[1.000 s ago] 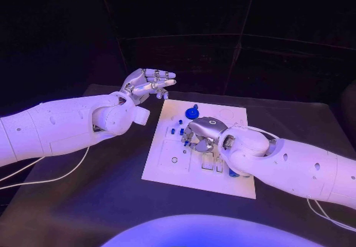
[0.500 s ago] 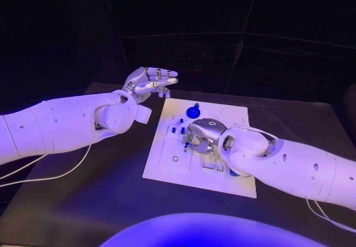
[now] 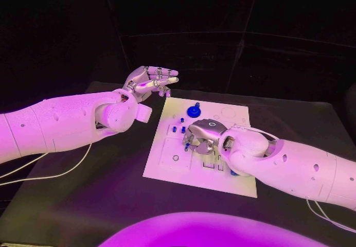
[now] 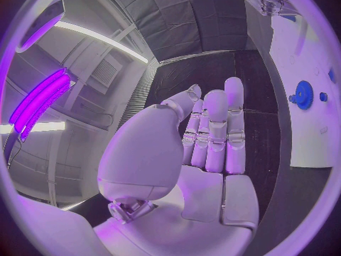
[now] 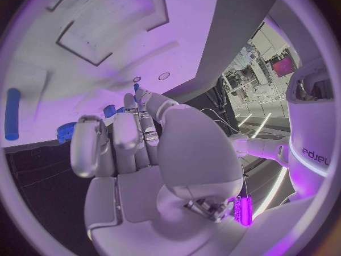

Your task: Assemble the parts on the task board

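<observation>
The white task board lies in the middle of the black table. A blue gear stands near its far edge, with small blue pegs just in front of it. My right hand is curled down over the board's middle. Its fingertips meet at a small blue peg; whether they grip it is hidden. My left hand hangs raised beyond the board's far left corner, fingers straight and empty. The left wrist view shows the gear and the board beside that hand.
A long blue cylinder and other blue pieces lie on the board near my right hand. Another blue piece sits by the right forearm. White cables trail over the table at the left. Bare table lies in front.
My left hand has stayed still. My right hand has stayed over the board's middle.
</observation>
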`<state>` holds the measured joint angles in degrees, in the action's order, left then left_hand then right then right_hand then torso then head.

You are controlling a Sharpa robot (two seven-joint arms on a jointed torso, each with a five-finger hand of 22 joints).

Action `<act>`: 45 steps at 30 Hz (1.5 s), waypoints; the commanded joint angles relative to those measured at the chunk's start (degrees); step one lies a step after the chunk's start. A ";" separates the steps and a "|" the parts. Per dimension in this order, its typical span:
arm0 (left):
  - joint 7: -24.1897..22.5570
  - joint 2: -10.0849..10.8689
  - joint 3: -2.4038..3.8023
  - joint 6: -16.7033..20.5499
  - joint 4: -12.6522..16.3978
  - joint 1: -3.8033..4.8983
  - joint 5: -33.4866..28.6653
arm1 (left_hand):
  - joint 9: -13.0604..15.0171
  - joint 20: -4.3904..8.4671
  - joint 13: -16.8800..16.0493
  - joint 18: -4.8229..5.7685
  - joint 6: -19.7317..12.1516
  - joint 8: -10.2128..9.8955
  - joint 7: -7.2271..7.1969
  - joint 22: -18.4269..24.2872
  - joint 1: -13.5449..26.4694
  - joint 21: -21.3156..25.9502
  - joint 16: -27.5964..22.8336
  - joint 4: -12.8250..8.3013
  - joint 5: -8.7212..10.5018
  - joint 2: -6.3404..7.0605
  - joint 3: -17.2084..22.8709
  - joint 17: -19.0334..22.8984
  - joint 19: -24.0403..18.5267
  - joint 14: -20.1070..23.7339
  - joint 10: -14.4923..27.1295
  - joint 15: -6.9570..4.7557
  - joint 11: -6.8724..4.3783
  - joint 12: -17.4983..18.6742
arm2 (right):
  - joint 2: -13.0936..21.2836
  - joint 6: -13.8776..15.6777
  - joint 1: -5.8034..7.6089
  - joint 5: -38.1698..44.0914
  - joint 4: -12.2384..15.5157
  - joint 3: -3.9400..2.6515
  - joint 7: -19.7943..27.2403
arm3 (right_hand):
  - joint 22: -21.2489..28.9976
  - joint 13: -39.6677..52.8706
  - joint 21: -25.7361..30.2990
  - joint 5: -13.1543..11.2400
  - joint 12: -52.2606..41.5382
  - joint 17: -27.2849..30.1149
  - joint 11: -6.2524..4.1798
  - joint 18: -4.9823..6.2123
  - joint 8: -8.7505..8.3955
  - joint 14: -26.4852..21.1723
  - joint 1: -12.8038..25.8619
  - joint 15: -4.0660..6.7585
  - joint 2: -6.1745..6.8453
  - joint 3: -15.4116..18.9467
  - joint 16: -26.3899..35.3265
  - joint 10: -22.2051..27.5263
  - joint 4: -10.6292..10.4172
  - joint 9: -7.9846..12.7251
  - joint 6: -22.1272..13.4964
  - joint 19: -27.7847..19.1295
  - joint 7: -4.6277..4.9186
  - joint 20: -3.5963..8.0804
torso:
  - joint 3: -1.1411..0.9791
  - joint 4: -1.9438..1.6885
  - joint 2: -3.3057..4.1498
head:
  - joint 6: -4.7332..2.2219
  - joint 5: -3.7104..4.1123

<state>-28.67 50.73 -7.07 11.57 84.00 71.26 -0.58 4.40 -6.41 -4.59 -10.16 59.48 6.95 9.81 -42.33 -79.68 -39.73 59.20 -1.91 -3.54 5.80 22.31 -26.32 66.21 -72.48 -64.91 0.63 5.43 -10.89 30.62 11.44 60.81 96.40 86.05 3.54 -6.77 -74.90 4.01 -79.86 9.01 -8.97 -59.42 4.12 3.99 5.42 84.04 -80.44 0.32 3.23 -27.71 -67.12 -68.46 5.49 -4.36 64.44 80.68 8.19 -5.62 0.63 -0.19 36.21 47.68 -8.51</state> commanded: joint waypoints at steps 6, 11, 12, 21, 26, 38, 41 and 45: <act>-0.16 -0.10 0.05 -0.79 -0.04 0.08 -0.28 | -0.09 -0.08 -0.07 -0.34 0.20 0.38 0.00 0.06 0.05 0.36 -0.39 -0.01 -0.02 -0.36 -0.44 0.05 -0.42 0.31 -0.09 0.04 0.18 -0.29 | -0.30 -1.18 -0.11 0.63 -0.07 0.00 0.42 | -3.56 0.06 -0.34 0.27 0.24 0.02 0.38 -0.63 -0.16 1.88 0.50 0.06 0.06 -0.20 -0.20 0.17 0.12 -0.10 0.04 0.20 0.49 -0.08 | 0.01 -0.01 0.01 | 0.08 -0.14; -0.16 -0.12 0.05 -0.81 -0.02 0.08 -0.28 | -0.09 -0.08 -0.07 -0.34 0.20 0.38 0.00 0.06 0.05 0.36 -0.39 -0.01 -0.02 -0.36 -0.44 0.05 -0.42 0.31 -0.09 0.04 0.18 -0.29 | -0.42 -1.40 -0.21 0.70 -0.26 0.00 0.29 | -3.56 0.06 -0.34 0.27 0.24 0.02 0.38 -0.63 -0.16 1.88 0.50 0.06 0.06 -0.20 -0.20 0.17 0.12 -0.10 0.04 0.20 0.49 -0.08 | 0.02 0.00 -0.01 | 0.14 -0.19; -0.16 -0.12 0.05 -0.81 -0.02 0.08 -0.28 | -0.09 -0.08 -0.07 -0.34 0.20 0.38 0.00 0.06 0.05 0.36 -0.39 -0.01 -0.02 -0.36 -0.44 0.05 -0.42 0.31 -0.09 0.04 0.18 -0.29 | -0.42 -1.48 -0.22 0.73 -0.31 0.01 0.26 | -3.56 0.06 -0.34 0.27 0.24 0.02 0.38 -0.63 -0.16 1.88 0.50 0.06 0.06 -0.20 -0.20 0.17 0.12 -0.10 0.04 0.20 0.49 -0.08 | 0.02 0.00 -0.01 | 0.14 -0.19; -0.13 -0.09 0.05 -0.86 -0.03 0.08 -0.28 | -0.09 -0.08 -0.07 -0.34 0.20 0.38 0.00 0.06 0.05 0.36 -0.39 -0.01 -0.02 -0.36 -0.44 0.05 -0.42 0.31 -0.09 0.04 0.18 -0.29 | -0.52 -2.29 -0.28 1.02 -0.52 0.02 -0.02 | -3.58 0.06 -0.35 0.30 0.26 0.04 0.39 -0.63 -0.17 1.87 0.55 0.04 0.02 -0.20 -0.24 0.17 0.10 -0.10 0.05 0.20 0.50 -0.10 | -0.01 -0.02 0.03 | 0.31 -0.27; -0.12 -0.08 0.05 -0.86 -0.04 0.08 -0.28 | -0.09 -0.08 -0.07 -0.34 0.20 0.38 0.00 0.06 0.05 0.36 -0.39 -0.01 -0.02 -0.36 -0.44 0.05 -0.42 0.31 -0.09 0.04 0.18 -0.29 | -0.65 -2.57 -0.29 1.13 -0.59 0.02 -0.16 | -3.58 0.06 -0.35 0.30 0.26 0.04 0.39 -0.63 -0.17 1.87 0.55 0.04 0.02 -0.20 -0.24 0.17 0.10 -0.10 0.05 0.20 0.50 -0.10 | 0.00 0.03 0.00 | 0.42 -0.32; 0.02 -0.11 0.05 -1.04 0.00 0.09 -0.28 | -0.11 -0.09 -0.06 -0.33 0.17 0.38 0.00 0.10 0.09 0.46 -0.44 -0.02 -0.02 -0.37 -0.52 0.18 -0.44 0.40 0.00 0.06 0.19 -0.39 | -1.41 -2.23 -0.29 3.84 -0.93 1.41 -2.42 | -3.60 0.07 -0.38 0.26 0.35 0.15 0.45 -0.63 -0.26 1.82 0.86 -0.01 0.17 -0.02 -0.33 0.23 0.00 -0.08 -0.01 0.16 0.54 -0.16 | 0.04 -0.02 -0.02 | 0.55 -0.22; 0.04 -0.13 0.05 -1.09 0.00 0.09 -0.28 | -0.11 -0.09 -0.06 -0.33 0.17 0.38 0.00 0.10 0.09 0.46 -0.44 -0.02 -0.02 -0.37 -0.52 0.18 -0.44 0.40 0.00 0.06 0.19 -0.39 | -1.55 -2.69 -0.29 4.39 -0.99 1.66 -2.79 | -3.63 0.06 -0.40 0.24 0.41 0.21 0.47 -0.63 -0.32 1.79 1.01 -0.04 0.33 0.09 -0.36 0.30 -0.01 -0.06 -0.07 0.15 0.55 -0.18 | 0.03 -0.01 0.00 | 0.59 -0.26; 0.02 -0.12 0.05 -1.06 -0.07 0.09 -0.28 | -0.11 -0.09 -0.06 -0.33 0.17 0.38 0.00 0.10 0.09 0.46 -0.44 -0.02 -0.02 -0.37 -0.52 0.18 -0.44 0.40 0.00 0.06 0.19 -0.39 | -1.63 -3.10 -0.30 4.79 -1.00 1.79 -2.99 | -3.55 0.02 -0.33 0.24 0.64 0.39 0.54 -0.60 -0.54 1.72 1.27 -0.11 0.62 0.28 -0.41 0.62 -0.04 0.01 -0.36 0.02 0.62 -0.25 | 0.00 0.03 0.02 | 0.60 -0.47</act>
<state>-28.49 50.66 -7.07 11.25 83.93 71.26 -0.64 4.36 -6.41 -4.59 -10.16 59.48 6.95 9.81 -42.28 -79.68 -39.49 58.97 -2.07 -3.54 5.80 22.14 -26.19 66.22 -72.48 -64.91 0.63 5.43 -10.88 28.95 9.87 60.70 99.55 85.18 5.02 -8.51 -74.93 4.12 -80.07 8.99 -8.53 -59.08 4.46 4.00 4.92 84.04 -79.71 0.32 3.97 -27.71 -67.34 -68.12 5.48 -4.43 64.27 80.68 8.56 -5.62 0.64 -0.15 36.18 48.28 -8.82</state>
